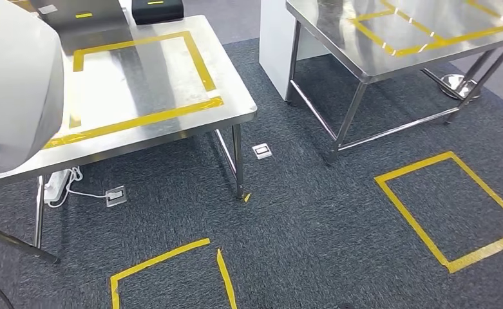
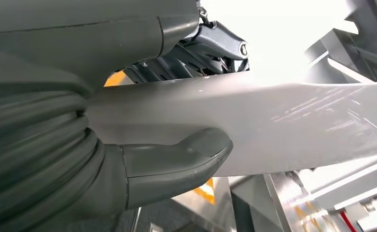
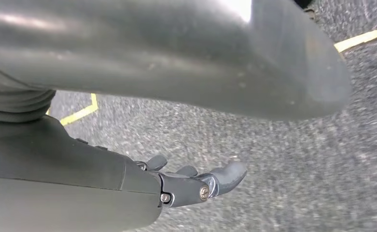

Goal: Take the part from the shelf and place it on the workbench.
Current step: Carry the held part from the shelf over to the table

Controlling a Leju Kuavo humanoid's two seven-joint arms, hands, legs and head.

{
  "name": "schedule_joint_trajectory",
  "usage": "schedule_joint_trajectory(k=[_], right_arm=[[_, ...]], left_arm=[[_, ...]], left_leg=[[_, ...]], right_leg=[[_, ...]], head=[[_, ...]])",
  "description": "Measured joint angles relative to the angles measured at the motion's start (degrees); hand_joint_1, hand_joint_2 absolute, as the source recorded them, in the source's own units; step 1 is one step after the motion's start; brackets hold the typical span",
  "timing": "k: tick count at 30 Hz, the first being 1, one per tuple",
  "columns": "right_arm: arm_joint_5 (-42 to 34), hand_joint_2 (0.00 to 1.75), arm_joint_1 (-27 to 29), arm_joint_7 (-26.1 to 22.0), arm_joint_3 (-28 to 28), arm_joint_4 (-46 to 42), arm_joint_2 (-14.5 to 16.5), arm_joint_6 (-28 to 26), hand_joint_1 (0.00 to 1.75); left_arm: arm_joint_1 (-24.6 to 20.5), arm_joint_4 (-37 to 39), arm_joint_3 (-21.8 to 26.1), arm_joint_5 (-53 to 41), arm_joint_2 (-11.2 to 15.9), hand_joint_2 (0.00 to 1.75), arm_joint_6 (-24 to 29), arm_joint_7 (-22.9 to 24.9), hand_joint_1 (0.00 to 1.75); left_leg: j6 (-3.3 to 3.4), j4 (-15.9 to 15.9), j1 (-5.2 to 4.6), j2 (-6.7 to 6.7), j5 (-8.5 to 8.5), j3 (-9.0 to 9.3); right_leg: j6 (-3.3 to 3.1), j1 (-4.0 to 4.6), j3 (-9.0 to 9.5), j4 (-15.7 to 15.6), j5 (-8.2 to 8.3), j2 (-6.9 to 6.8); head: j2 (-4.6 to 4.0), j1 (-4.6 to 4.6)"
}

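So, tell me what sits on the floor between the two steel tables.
Head view: a small floor socket on grey carpet between near table and far table.

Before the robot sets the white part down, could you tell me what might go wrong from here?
1. The left robot hand holds the white part near one end, with most of it sticking out past the thumb; it may tilt or slip.
2. In the head view the part covers the near table's left side, so placement inside the yellow tape frame may be misjudged.
3. A white power strip and cord lie on the carpet by the table leg: a possible tripping hazard.
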Motion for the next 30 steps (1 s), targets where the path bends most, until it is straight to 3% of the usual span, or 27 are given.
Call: schedule_joint_trajectory(k=[2, 4, 6, 8, 10, 11, 12, 13, 15, 17, 19, 20, 22, 24, 26, 27, 28, 30], right_arm=[[0.13, 0.0, -0.02, -0.23, 0.0, 0.0, 0.08, -0.04, 0.0], [0.27, 0.0, -0.09, -0.39, 0.0, 0.0, 0.24, -0.06, 0.0], [0.28, 0.0, -0.17, -0.37, -0.02, 0.0, 0.42, -0.08, 0.0], [0.22, 0.0, -0.09, -0.24, -0.1, 0.0, 0.51, -0.16, 0.0], [0.17, 0.0, 0.04, -0.15, -0.26, 0.0, 0.53, -0.23, 0.0], [0.15, 0.0, 0.06, -0.16, -0.33, 0.0, 0.56, -0.24, 0.0], [0.15, 0.0, 0.06, -0.2, -0.36, 0.0, 0.62, -0.24, 0.0], [0.15, 0.0, 0.04, -0.27, -0.37, 0.0, 0.7, -0.24, 0.0], [0.14, 0.0, -0.02, -0.39, -0.39, 0.0, 0.83, -0.26, 0.0], [0.06, 0.0, -0.03, -0.44, -0.45, 0.0, 0.86, -0.3, 0.0], [-0.08, 0.0, -0.12, -0.45, -0.6, 0.0, 0.86, -0.31, 0.0], [-0.14, 0.0, -0.21, -0.47, -0.69, 0.0, 0.87, -0.28, 0.0], [-0.19, 0.0, -0.31, -0.56, -0.82, 0.0, 0.87, -0.19, 0.0], [-0.14, 0.0, -0.2, -0.57, -0.87, 0.0, 0.87, -0.09, 0.0], [-0.04, 0.0, 0.0, -0.53, -0.92, 0.0, 0.87, -0.01, 0.0], [0.01, 0.0, 0.07, -0.52, -0.93, 0.0, 0.87, 0.01, 0.0], [0.02, 0.0, 0.07, -0.54, -0.95, 0.0, 0.88, 0.0, 0.0], [-0.21, 0.0, -0.09, -0.57, -1.07, 0.0, 0.86, -0.16, 0.0]], left_arm=[[-1.07, 1.08, -0.13, 0.63, 0.75, 1.75, 0.08, 0.01, 1.75], [-1.24, 1.75, -0.13, 1.05, 1.6, 1.75, 0.2, 0.06, 1.75], [-1.18, 2.14, 0.02, 1.28, 2.47, 1.75, 0.3, 0.11, 1.75], [-1.18, 2.41, 0.08, 1.38, 2.9, 1.75, 0.34, 0.09, 1.75], [-0.89, 2.73, 0.01, 1.38, 2.97, 1.75, 0.42, 0.05, 1.75], [-0.68, 2.94, -0.02, 1.33, 2.97, 1.75, 0.56, 0.04, 1.75], [-0.55, 3.15, -0.02, 1.27, 2.97, 1.75, 0.8, 0.04, 1.75], [-0.49, 3.33, -0.02, 1.18, 2.98, 1.75, 1.09, 0.02, 1.75], [-0.55, 3.58, 0.0, 0.92, 3.0, 1.75, 1.57, -0.04, 1.75], [-0.64, 3.82, -0.02, 0.69, 3.0, 1.75, 1.81, -0.09, 1.75], [-0.7, 4.11, -0.05, 0.45, 2.99, 1.75, 1.87, -0.11, 1.75], [-0.76, 4.24, -0.06, 0.31, 3.0, 1.75, 1.9, -0.12, 1.75], [-1.11, 4.34, -0.1, 0.1, 3.03, 1.75, 2.08, -0.13, 1.75], [-1.33, 4.36, -0.26, 0.03, 2.97, 1.75, 2.28, -0.14, 1.75], [-1.22, 4.37, -0.41, 0.01, 2.88, 1.75, 2.36, -0.13, 1.75], [-1.16, 4.37, -0.44, -0.02, 2.86, 1.75, 2.39, -0.13, 1.75], [-1.12, 4.34, -0.44, -0.07, 2.85, 1.75, 2.44, -0.13, 1.75], [-1.1, 4.23, -0.44, -0.21, 2.86, 1.75, 2.53, -0.14, 1.75]], left_leg=[[-0.75, -0.07, 0.1, -1.33, 0.28, -0.35], [-1.65, -0.4, 0.28, -2.38, 0.67, -0.7], [-2.27, 0.56, 0.19, -0.38, 0.05, -1.45], [-2.64, 5.45, 0.07, 3.27, -2.71, -3.76], [-3.04, 12.43, 0.22, 4.71, -5.65, -7.05], [-3.22, 14.33, 0.34, 4.96, -5.97, -7.93], [-3.39, 14.17, 0.47, 5.2, -5.25, -7.79], [-3.54, 11.71, 0.6, 5.7, -3.62, -6.45], [-3.58, 4.43, 0.58, 8.15, -0.67, -2.55], [-2.64, 0.77, 0.35, 9.47, 0.13, -0.73], [-1.41, 0.76, 0.26, 8.16, 0.18, -1.05], [-1.02, 0.75, 0.33, 7.49, 0.29, -1.2], [-0.32, 0.65, 0.52, 6.27, 0.54, -1.34], [0.13, 0.64, 0.53, 5.05, 0.74, -1.59], [0.37, 0.68, 0.36, 3.74, 0.9, -1.89], [0.44, 0.7, 0.27, 3.17, 0.97, -2.0], [0.45, 0.71, 0.19, 2.64, 1.04, -2.05], [0.29, 0.74, 0.08, 1.76, 1.22, -2.06]], right_leg=[[-0.3, 0.04, 1.75, -3.89, 0.88, 1.57], [-0.7, 0.16, 1.98, -4.32, 1.03, 0.55], [-1.5, 0.06, 2.4, -5.01, 1.47, -0.93], [-2.09, 0.0, 2.63, -5.46, 1.7, -2.48], [-2.29, 0.08, 2.58, -5.45, 1.63, -4.1], [-2.29, 0.09, 2.58, -5.42, 1.56, -4.94], [-2.22, 0.06, 2.59, -5.36, 1.46, -5.77], [-2.05, 0.0, 2.62, -5.22, 1.3, -6.54], [-1.41, 0.06, 2.65, -4.67, 0.75, -7.93], [-0.75, 0.43, 2.7, -4.24, 0.28, -9.11], [-0.27, 0.65, 2.91, -4.26, 0.15, -10.35], [0.08, 0.55, 2.98, -4.11, -0.07, -10.23], [0.7, 0.26, 1.97, -1.57, -1.94, -7.56], [0.91, 0.14, -1.24, 5.13, -5.39, -4.17], [0.67, 0.22, -4.42, 11.13, -7.23, -3.17], [0.41, 0.3, -4.79, 11.49, -6.62, -3.04], [0.04, 0.41, -4.02, 9.6, -5.02, -2.91], [-0.96, 0.79, -0.48, 1.97, -1.29, -2.28]], head=[[0.0, -0.02], [0.0, 0.01], [0.0, -0.14], [0.0, -0.4], [0.0, -0.5], [0.0, -0.5], [0.0, -0.5], [0.0, -0.5], [0.0, -0.54], [0.0, -0.49], [0.0, -0.42], [0.0, -0.42], [0.0, -0.32], [0.0, -0.07], [0.0, 0.09], [0.0, 0.11], [0.0, 0.13], [0.0, 0.15]])
